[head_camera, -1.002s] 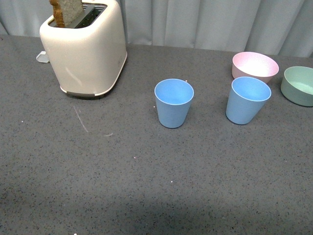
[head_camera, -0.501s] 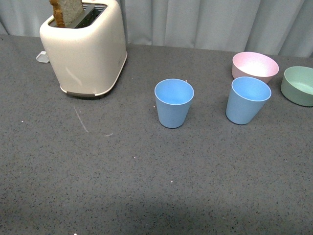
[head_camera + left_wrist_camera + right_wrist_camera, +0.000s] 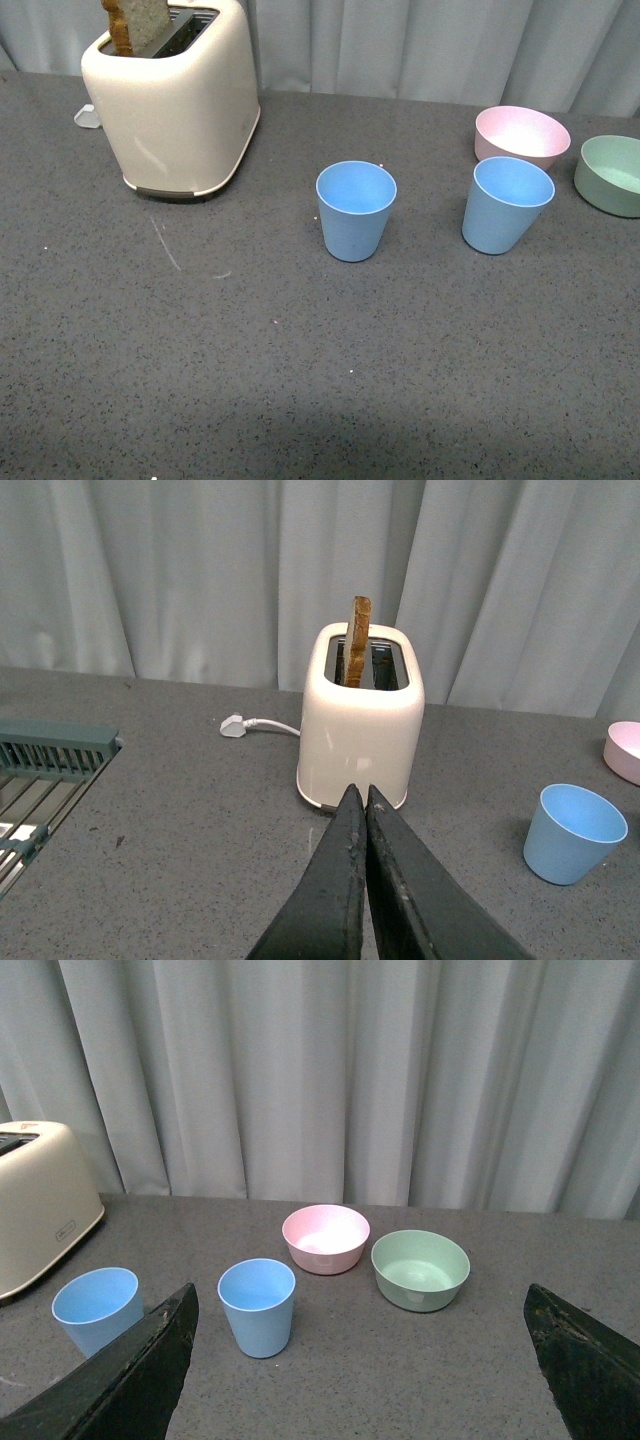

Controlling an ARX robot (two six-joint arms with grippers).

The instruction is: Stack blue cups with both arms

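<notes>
Two light blue cups stand upright and apart on the grey table. One cup (image 3: 355, 210) is at the middle, the other cup (image 3: 505, 203) is to its right, in front of the pink bowl. Neither arm shows in the front view. In the left wrist view my left gripper (image 3: 359, 792) is shut and empty, pointing toward the toaster, with one cup (image 3: 574, 832) off to the side. In the right wrist view my right gripper (image 3: 360, 1305) is open wide and empty, well back from both cups: one cup (image 3: 257, 1306) between its fingers' span, the other cup (image 3: 96, 1308) beside one finger.
A cream toaster (image 3: 175, 95) with a slice of bread stands at the back left, its plug (image 3: 232, 726) to the left of it. A pink bowl (image 3: 521, 135) and a green bowl (image 3: 612, 174) sit at the back right. A grey-green rack (image 3: 45, 770) lies at the far left. Curtains hang behind.
</notes>
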